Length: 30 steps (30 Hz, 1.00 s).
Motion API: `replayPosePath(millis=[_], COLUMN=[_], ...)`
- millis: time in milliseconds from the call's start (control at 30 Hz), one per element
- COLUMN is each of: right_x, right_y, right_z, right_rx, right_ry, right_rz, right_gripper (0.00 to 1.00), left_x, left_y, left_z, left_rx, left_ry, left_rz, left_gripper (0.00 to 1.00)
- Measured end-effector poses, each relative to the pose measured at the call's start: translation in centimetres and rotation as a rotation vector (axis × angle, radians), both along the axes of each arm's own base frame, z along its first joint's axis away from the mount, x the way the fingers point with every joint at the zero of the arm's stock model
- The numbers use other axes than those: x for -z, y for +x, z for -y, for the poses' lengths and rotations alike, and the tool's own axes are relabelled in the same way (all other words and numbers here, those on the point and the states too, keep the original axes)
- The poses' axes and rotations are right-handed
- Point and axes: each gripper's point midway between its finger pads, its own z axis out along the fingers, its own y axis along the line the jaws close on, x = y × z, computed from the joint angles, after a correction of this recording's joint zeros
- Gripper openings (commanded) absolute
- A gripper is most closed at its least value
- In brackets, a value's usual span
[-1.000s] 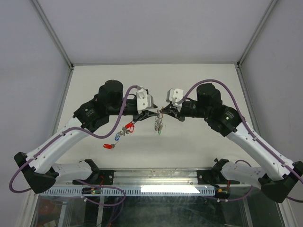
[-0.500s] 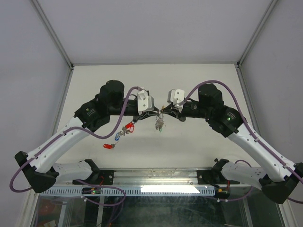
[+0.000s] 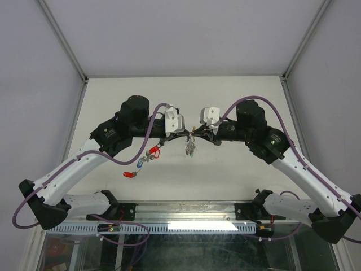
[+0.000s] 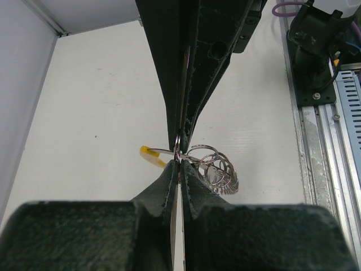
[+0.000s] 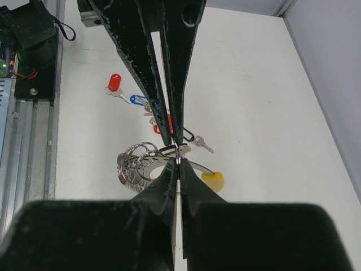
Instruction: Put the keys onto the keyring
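My left gripper (image 3: 188, 134) and right gripper (image 3: 194, 134) meet tip to tip above the table's middle. Both are shut on a small silver keyring (image 4: 177, 150) held between them; it also shows in the right wrist view (image 5: 177, 151). A bunch of silver rings (image 4: 217, 167) and a yellow-tagged key (image 5: 213, 180) hang from it, and the bunch shows below the tips in the top view (image 3: 190, 148). In the left wrist view my left gripper (image 4: 179, 164) faces the right fingers (image 4: 194, 84). In the right wrist view my right gripper (image 5: 177, 167) faces the left fingers (image 5: 141, 62).
On the table to the left lie loose keys: one with a red tag (image 5: 114, 83), one with a blue tag (image 5: 136, 100), and another red-tagged one (image 3: 153, 151) next to a bare silver key (image 5: 203, 145). A metal rail (image 4: 316, 169) runs along the near edge.
My left gripper has closed at the ring, and my right gripper has stayed shut. The right arm has shifted slightly, and the hanging bunch has swung a little to the right.
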Motion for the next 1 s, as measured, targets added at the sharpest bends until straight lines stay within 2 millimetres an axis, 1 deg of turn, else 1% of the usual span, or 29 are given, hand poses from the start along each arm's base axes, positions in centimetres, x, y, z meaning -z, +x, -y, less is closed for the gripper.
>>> replayPosePath(millis=[600,767,1000], right_x=[-0.9,-1.4,-1.3], right_y=[-0.6,-0.9,-0.9], right_z=[0.4,0.5,0.2], right_rx=[0.005,0.013,0.040], right_ry=[0.024,0.056,0.114], right_rz=[0.001,-0.017,-0.066], right_gripper=[0.00,0.00,0.00], left_x=[0.0,0.0,0.1], left_y=[0.1,-0.1,-0.1], left_z=[0.0,0.1,0.0], left_rx=[-0.005,0.000,-0.003], left_ry=[0.001,0.001,0.005], left_rz=[0.002,0.003,0.000], left_gripper=[0.00,0.00,0.00])
